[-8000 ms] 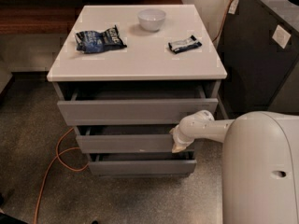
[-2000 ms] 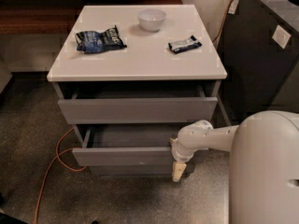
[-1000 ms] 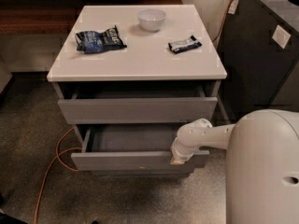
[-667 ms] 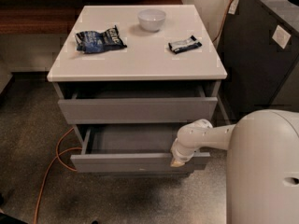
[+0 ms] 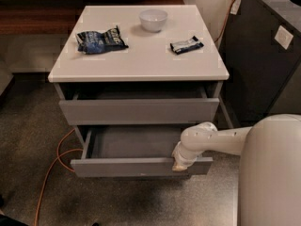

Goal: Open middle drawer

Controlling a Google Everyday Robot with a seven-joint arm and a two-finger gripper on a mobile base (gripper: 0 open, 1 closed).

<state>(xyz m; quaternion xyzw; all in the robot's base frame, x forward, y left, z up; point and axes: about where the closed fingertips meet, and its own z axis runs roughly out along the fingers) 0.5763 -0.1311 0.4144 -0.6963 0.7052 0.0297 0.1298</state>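
The middle drawer is a flat grey handleless drawer of a small white-topped cabinet. It stands pulled well out toward me, its dark inside showing and nothing visible in it. A tiny white speck sits near the lower edge of its front panel. My gripper reaches in from the right on a white arm and sits at the top edge of the drawer's front panel, near its right end. The taller top drawer above is slightly out.
On the cabinet top lie a white bowl, a blue chip bag and a dark snack bar. A dark grey cabinet stands close on the right. An orange cable runs across the floor at the left.
The middle drawer has slid out from nearly closed to well open. My gripper moved toward me with the front panel, dipped below it, then came back up to its top edge.
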